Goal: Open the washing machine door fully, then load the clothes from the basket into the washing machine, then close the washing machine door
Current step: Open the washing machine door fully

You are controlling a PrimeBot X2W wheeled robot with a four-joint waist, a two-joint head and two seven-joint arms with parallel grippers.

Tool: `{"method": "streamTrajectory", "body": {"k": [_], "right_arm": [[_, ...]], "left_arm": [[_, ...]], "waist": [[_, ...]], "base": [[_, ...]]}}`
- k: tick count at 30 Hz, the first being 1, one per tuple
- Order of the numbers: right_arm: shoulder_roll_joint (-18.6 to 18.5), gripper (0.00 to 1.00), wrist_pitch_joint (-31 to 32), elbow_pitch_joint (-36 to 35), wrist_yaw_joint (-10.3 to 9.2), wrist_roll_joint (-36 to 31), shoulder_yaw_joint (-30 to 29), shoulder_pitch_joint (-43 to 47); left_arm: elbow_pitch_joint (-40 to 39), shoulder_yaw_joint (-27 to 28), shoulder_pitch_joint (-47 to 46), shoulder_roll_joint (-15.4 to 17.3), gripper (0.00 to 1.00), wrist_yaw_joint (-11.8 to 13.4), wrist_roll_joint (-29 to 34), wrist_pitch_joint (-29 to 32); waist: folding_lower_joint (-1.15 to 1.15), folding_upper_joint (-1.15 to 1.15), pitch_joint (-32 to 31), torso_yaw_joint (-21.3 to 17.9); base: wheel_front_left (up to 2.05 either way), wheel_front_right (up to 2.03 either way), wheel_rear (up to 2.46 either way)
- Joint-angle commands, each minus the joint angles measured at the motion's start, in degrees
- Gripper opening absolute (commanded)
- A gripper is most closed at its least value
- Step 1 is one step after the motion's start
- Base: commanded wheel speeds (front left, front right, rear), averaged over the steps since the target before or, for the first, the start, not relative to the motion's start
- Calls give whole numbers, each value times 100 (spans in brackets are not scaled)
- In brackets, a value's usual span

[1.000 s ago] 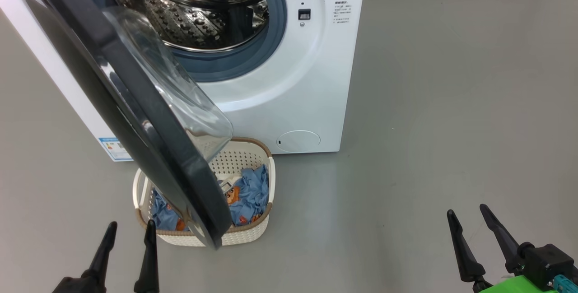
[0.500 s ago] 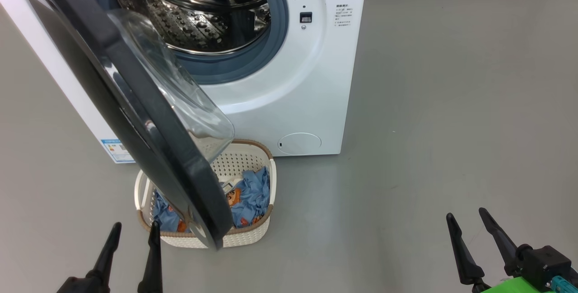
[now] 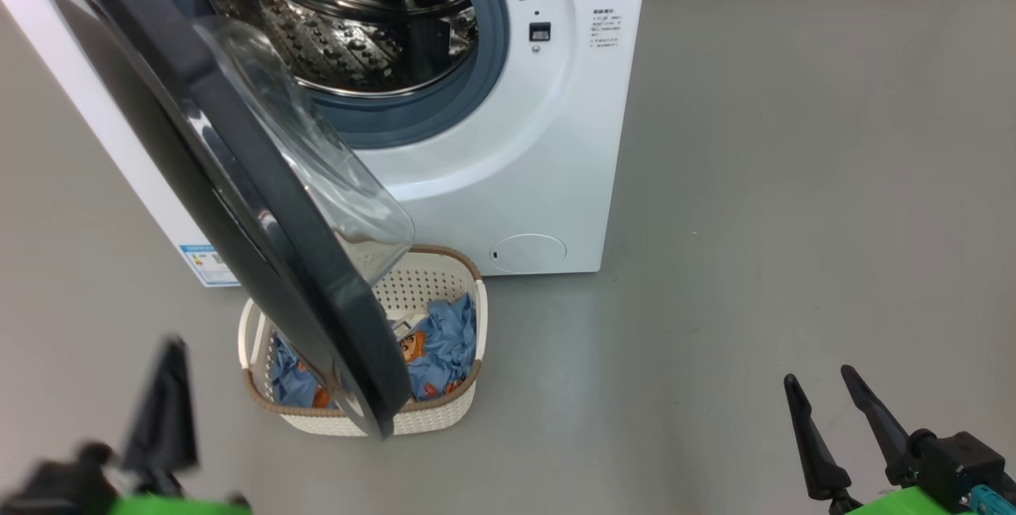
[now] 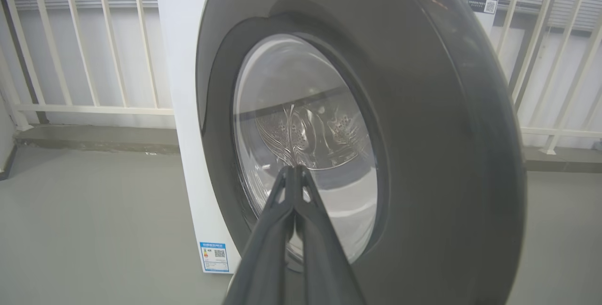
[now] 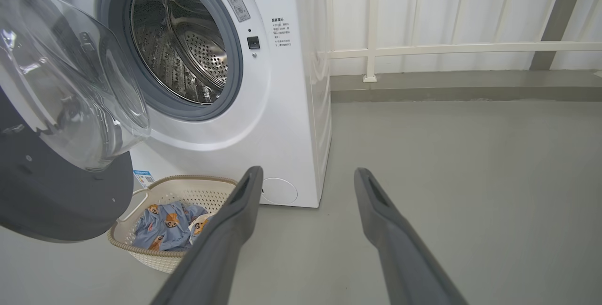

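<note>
Both empty: left tool (image 4: 295, 170) closed (facing the washing machine door (image 4: 423, 107)), right tool (image 5: 308, 173) spread.

The black-rimmed washing machine door (image 3: 333, 324) is standing partly open near the cream basket (image 3: 432, 420). Blue clothes (image 3: 448, 340) are lying crumpled inside it.

One washing machine (image 3: 571, 142), one door (image 3: 317, 317), one basket (image 3: 432, 418), two pincers, left pincer (image 4: 295, 169) and right pincer (image 3: 819, 373)

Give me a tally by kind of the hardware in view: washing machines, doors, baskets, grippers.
washing machine: 1
washing machine door: 1
basket: 1
grippers: 2 (left gripper, right gripper)
Total: 5
</note>
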Motion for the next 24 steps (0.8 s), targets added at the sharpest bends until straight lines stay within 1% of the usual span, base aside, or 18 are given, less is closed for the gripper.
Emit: {"method": "streamTrajectory", "body": {"k": [1, 5, 8, 11, 14, 16, 20, 24], "right_arm": [[-43, 100, -69, -145, 9, 34, 130, -120], [-47, 100, -69, -140, 9, 49, 95, -107], [-44, 100, -69, -120, 9, 52, 76, -89], [-6, 100, -69, -80, 9, 112, 85, -90], [10, 100, -69, -57, 9, 151, 95, -111], [18, 100, -69, -40, 9, 158, 105, -124], [55, 100, -69, 0, 9, 202, 114, -135], [68, 100, -69, 29, 9, 254, 108, -164]], "left_arm": [[-502, 312, -515, 216, 0, -10, -32, -37], [-1286, 279, -1078, 427, 0, -10, -8, -37], [-1930, -65, -1565, 567, 0, -10, -54, -37], [-2323, -492, -1975, 718, 0, -10, -177, -37], [-2481, -1020, -2246, 825, 0, -10, -272, -37], [-2553, -1403, -2373, 832, 0, -10, -307, -37], [-2613, -2218, -2478, 667, 0, -10, -438, -37], [-2410, -3002, -2473, 595, 0, -10, -525, -37]], "waist": [[0, 0, 4, 14], [0, 0, -11, 48], [0, 0, -32, 66], [0, 0, -44, 59], [0, 0, -46, 50], [0, 0, -40, 43], [0, 0, -24, 41], [0, 0, 13, 42]], "base": [[0, 0, 0], [0, 0, 0], [0, 0, 0], [0, 0, 0], [0, 0, 0], [0, 0, 0], [0, 0, 0], [0, 0, 0]]}}
